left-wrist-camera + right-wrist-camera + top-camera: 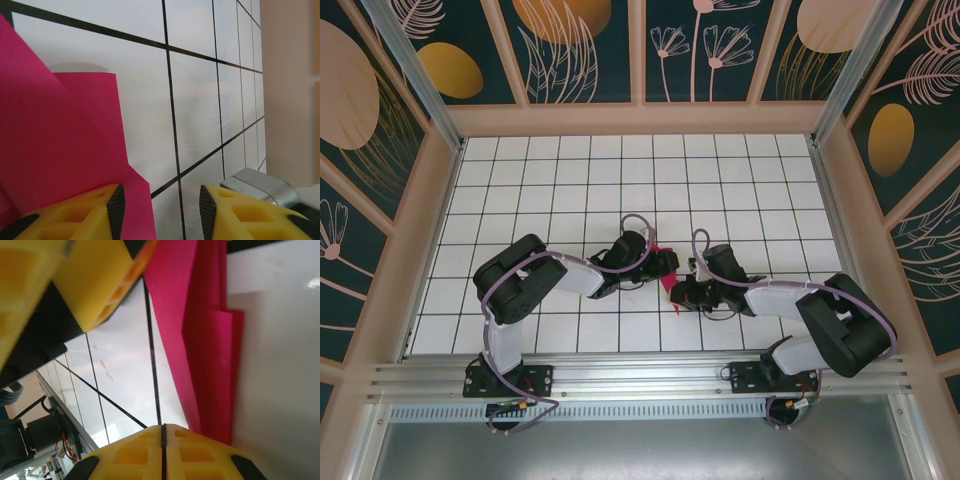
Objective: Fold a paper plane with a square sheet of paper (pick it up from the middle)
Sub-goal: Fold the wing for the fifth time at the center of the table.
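Left tool (162,205) has its fingers spread, and the folded pink paper (60,150) lies flat-ish on the white gridded bench (200,100), right by one finger and edging into the gap. The right tool (163,432) is pressed together on nothing, with the paper just beside its tip. Both arms bend inward, low over mid-bench.

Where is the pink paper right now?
From above, the folded pink paper is near the middle of the grid table, between the left gripper on its left and the right gripper on its right.
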